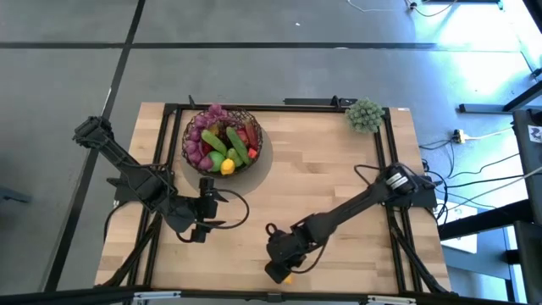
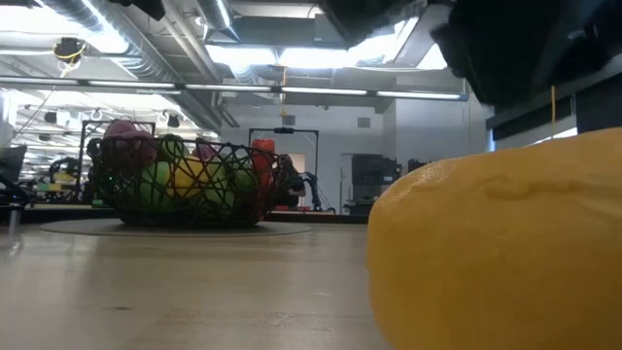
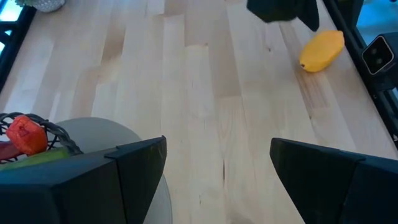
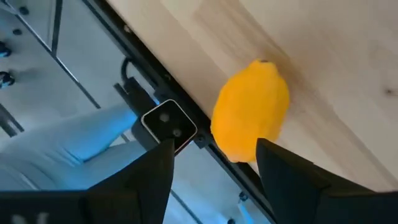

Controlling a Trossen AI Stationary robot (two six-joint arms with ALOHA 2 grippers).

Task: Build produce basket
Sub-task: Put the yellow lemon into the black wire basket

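Pale wooden planks form the table [image 1: 330,182], edged by a black metal frame, with a grey floor around it and a large lit hall visible beyond in the low view.

At the near edge of the table, the right gripper [image 1: 279,269] is directly above a yellow mango [image 4: 250,111]. Its two dark fingers [image 4: 292,171] are spread apart, above the fruit and not touching it. The mango lies on the wood right beside the black frame rail and fills much of the low view.

Well away from that gripper, toward the far side of the table, sits the basket [image 1: 223,139], a round bowl of dark wire mesh. It holds purple grapes [image 1: 200,135], green and red pieces and a yellow lemon [image 1: 227,166].

The left gripper [image 1: 206,196] hangs just beside the basket, on its near side, fingers spread wide with nothing between them.

A pale green bushy clump [image 1: 365,115] rests at the far corner, well apart from both grippers.
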